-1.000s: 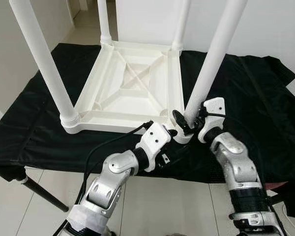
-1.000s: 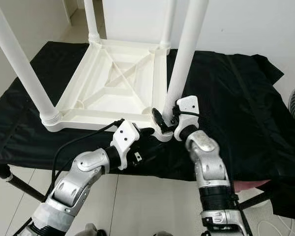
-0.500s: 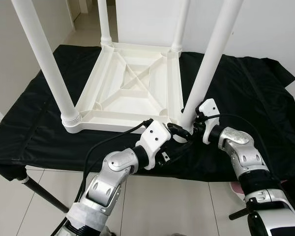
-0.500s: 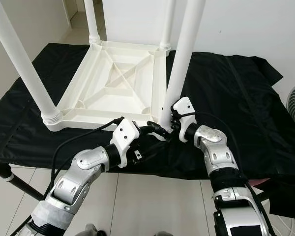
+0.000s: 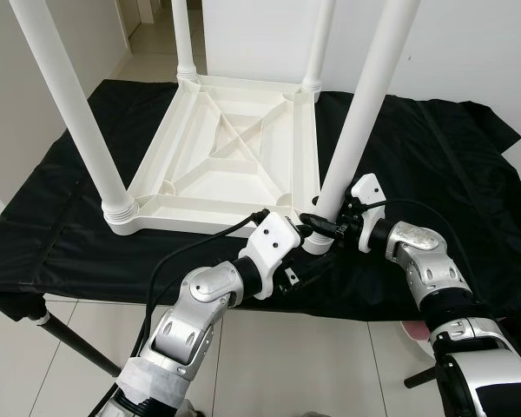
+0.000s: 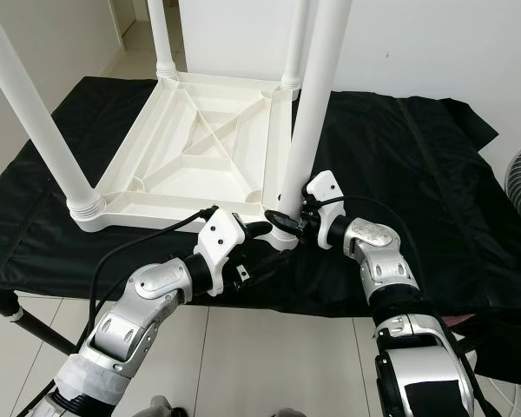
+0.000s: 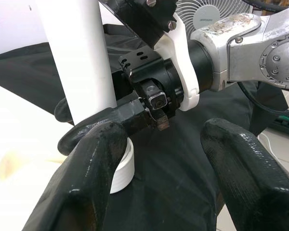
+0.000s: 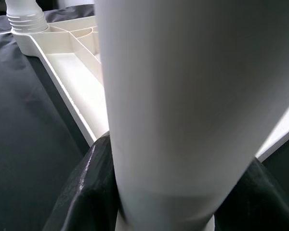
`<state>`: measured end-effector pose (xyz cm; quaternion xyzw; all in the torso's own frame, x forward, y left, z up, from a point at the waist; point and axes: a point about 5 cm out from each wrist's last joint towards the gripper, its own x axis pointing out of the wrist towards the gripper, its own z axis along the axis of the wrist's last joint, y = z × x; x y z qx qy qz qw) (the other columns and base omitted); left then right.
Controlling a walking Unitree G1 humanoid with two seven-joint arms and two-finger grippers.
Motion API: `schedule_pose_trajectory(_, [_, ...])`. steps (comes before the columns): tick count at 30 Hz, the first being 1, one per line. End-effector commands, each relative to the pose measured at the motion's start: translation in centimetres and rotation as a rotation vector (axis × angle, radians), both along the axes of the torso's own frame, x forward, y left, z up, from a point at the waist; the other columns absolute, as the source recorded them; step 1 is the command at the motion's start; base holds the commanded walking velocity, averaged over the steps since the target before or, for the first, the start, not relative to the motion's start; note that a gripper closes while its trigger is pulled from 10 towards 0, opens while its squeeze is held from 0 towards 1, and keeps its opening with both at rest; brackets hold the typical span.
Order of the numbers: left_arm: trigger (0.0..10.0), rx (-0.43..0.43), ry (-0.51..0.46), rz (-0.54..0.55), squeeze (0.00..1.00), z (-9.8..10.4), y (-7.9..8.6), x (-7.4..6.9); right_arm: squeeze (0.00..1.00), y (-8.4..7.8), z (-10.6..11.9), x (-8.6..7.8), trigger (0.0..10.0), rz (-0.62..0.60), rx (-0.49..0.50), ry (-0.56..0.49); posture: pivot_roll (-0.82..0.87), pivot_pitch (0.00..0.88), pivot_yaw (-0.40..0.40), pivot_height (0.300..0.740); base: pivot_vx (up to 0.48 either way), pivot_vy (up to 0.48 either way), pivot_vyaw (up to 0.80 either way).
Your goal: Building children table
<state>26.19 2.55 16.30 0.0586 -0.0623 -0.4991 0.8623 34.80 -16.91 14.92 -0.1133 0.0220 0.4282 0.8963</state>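
Your right gripper (image 5: 323, 226) is closing its two black fingers around the bottom of the near right table leg (image 5: 365, 104), just above the socket, so it is holding this leg. Your left gripper (image 6: 259, 233) is waiting just beside the same corner with its fingers (image 7: 91, 178) spread wide and holding nothing. The white children table (image 5: 234, 156) is lying upside down on the black cloth (image 5: 434, 165), with its legs standing up.

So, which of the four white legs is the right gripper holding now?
The near-right leg: the right gripper clamps it just above its socket; the other three legs stand free.
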Motion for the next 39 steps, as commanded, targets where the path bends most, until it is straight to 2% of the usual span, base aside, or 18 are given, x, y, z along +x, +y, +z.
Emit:
schedule_pose_trajectory(1, [10.0,0.006,0.008,0.017,0.0,-0.1,0.1,0.1,0.0,0.5,-0.5,-0.4,0.0,0.027,0.029,0.02,-0.1,0.03,0.018,0.74,0.0,0.0,0.0])
schedule_pose_trajectory(5, [10.0,0.005,0.01,0.015,0.0,-0.1,0.0,0.1,0.0,0.6,-0.4,-0.4,0.0,0.019,0.043,0.015,-0.1,0.032,0.019,0.74,0.0,0.0,0.0])
schedule_pose_trajectory(6, [10.0,0.005,0.011,0.014,0.0,-0.2,0.0,0.0,0.0,0.7,-0.3,-0.4,6.7,-0.005,0.044,0.001,-0.1,0.034,0.02,0.74,0.0,0.0,0.0])
schedule_pose_trajectory(7, [10.0,0.005,0.012,0.013,0.0,-0.2,0.0,0.0,0.0,0.8,-0.2,-0.4,10.0,-0.053,0.055,-0.011,-0.11,0.038,0.02,0.74,0.0,0.0,0.0])
schedule_pose_trajectory(11, [10.0,0.005,0.013,0.012,0.0,-0.2,0.0,0.0,0.0,1.0,0.0,-0.3,10.0,-0.089,0.069,-0.02,-0.11,0.038,0.02,0.74,0.0,0.0,0.0])
schedule_pose_trajectory(12, [10.0,0.003,0.017,0.008,0.0,-0.3,0.0,-0.2,0.0,2.0,0.6,-0.6,10.0,-0.172,0.118,-0.052,-0.11,0.047,0.018,0.74,0.0,0.0,0.0])
schedule_pose_trajectory(18, [10.0,0.002,0.02,0.007,0.0,-0.3,-0.1,-0.2,0.0,2.9,1.1,-1.1,10.0,-0.212,0.145,-0.077,-0.11,0.046,0.019,0.74,0.0,0.0,0.0])
schedule_pose_trajectory(19, [10.0,0.002,0.021,0.006,0.0,-0.3,-0.1,-0.2,0.0,3.5,1.2,-1.3,10.0,-0.266,0.169,-0.081,-0.11,0.048,0.017,0.74,0.0,0.0,0.0])
schedule_pose_trajectory(20, [10.0,0.002,0.021,0.006,0.0,-0.3,-0.1,-0.2,0.0,3.5,1.2,-1.3,10.0,-0.266,0.169,-0.081,-0.11,0.048,0.017,0.74,0.0,0.0,0.0])
schedule_pose_trajectory(21, [10.0,0.001,0.022,0.006,0.0,-0.3,-0.1,-0.2,0.0,3.9,1.2,-1.6,10.0,-0.34,0.196,-0.071,-0.11,0.049,0.016,0.74,0.0,0.0,0.0])
schedule_pose_trajectory(22, [10.0,0.001,0.022,0.006,0.0,-0.3,-0.1,-0.2,0.0,3.9,1.2,-1.6,10.0,-0.34,0.196,-0.071,-0.11,0.049,0.016,0.74,0.0,0.0,0.0])
schedule_pose_trajectory(24, [10.0,0.001,0.026,0.009,0.0,-0.5,-0.1,-0.3,0.0,4.3,1.2,-2.2,10.0,-0.562,0.233,-0.089,-0.11,0.051,0.009,0.74,0.0,0.0,0.0])
schedule_pose_trajectory(26, [10.0,0.001,0.026,0.009,0.0,-0.5,-0.1,-0.3,0.0,4.3,1.2,-2.2,10.0,-0.562,0.233,-0.089,-0.11,0.051,0.009,0.74,0.0,0.0,0.0])
schedule_pose_trajectory(28, [10.0,0.0,0.031,0.013,0.0,-0.6,-0.1,-0.4,0.0,4.2,1.2,-3.3,10.0,-0.803,0.255,-0.125,-0.11,0.053,0.009,0.74,0.0,0.0,0.0])
schedule_pose_trajectory(29, [10.0,0.0,0.031,0.013,0.0,-0.6,-0.1,-0.4,0.0,4.2,1.2,-3.3,10.0,-0.803,0.255,-0.125,-0.11,0.053,0.009,0.74,0.0,0.0,0.0])
schedule_pose_trajectory(30, [10.0,-0.001,0.032,0.013,0.0,-0.6,-0.1,-0.4,0.0,4.5,1.3,-3.8,10.0,-0.866,0.278,-0.131,-0.11,0.053,0.009,0.74,0.0,0.0,0.0])
schedule_pose_trajectory(31, [10.0,-0.001,0.033,0.013,0.0,-0.6,-0.1,-0.4,0.0,4.8,1.5,-4.1,10.0,-0.872,0.298,-0.137,-0.1,0.053,0.006,0.74,0.0,0.0,0.0])
schedule_pose_trajectory(39, [10.0,-0.001,0.033,0.007,0.0,-0.6,-0.1,-0.5,0.0,4.7,1.8,-4.5,10.0,-0.886,0.31,-0.119,-0.1,0.053,0.006,0.74,0.0,0.0,0.0])
